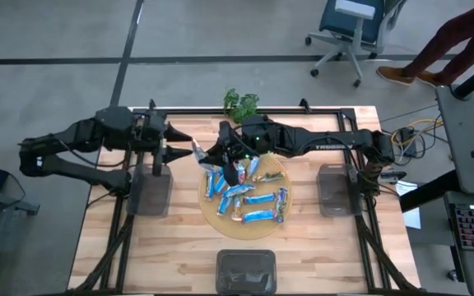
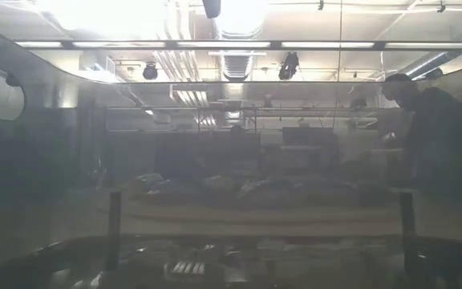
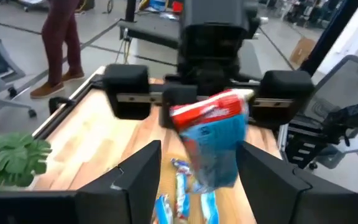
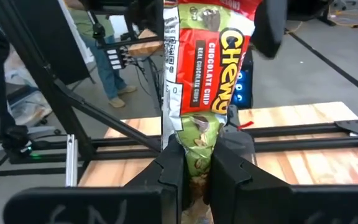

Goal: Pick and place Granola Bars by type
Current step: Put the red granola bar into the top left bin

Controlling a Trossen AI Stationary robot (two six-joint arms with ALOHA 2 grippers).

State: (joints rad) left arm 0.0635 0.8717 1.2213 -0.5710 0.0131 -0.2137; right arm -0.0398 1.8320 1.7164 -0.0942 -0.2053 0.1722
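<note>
Wooden table (image 1: pixel 179 247); "CHEWY CHOCOLATE CHIP" bar (image 4: pixel 207 56)

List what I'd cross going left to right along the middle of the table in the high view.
left grey bin → left gripper → granola bar held by the right gripper → round tray of granola bars → right grey bin

The granola bar (image 4: pixel 205 68) seen in the right wrist view carries the one clear set of words. Large yellow letters on its red wrapper read "CHEWY". Below them, smaller white print reads "CHOCOLATE CHIP", with a finer line beneath, "REAL CHOCOLATE CHIPS". In the high view, the right arm (image 1: pixel 319 141) bears white lettering that begins "TROSSEN"; the rest is too small to read.
</note>
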